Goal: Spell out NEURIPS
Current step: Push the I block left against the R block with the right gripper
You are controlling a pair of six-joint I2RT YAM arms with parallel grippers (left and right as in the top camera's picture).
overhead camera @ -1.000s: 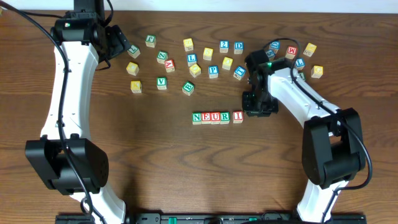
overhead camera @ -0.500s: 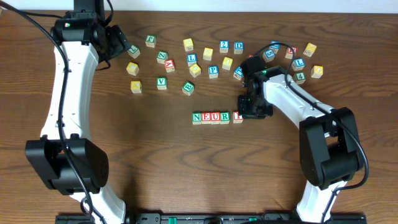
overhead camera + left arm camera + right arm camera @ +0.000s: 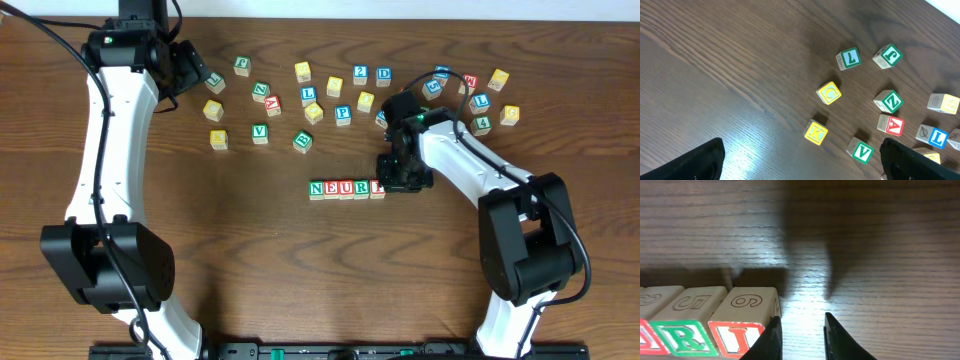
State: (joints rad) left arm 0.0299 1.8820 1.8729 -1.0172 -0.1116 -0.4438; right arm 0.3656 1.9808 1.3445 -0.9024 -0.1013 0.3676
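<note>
Row: light-wood letter cubes [image 3: 338,188] read N-E-U-R on brown wooden worktop [image 3: 300,270].
End cube [image 3: 742,317]: red-framed, letter cropped, probably I.
Right jaws: stood slightly parted, empty, beside it.
Left jaws: gaped wide, held nothing.

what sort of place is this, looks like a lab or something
Most likely a robotics lab or test bench: a left arm and a right arm stand at a dark wooden table, where lettered cubes lie scattered beyond a row reading NEURI.
</note>
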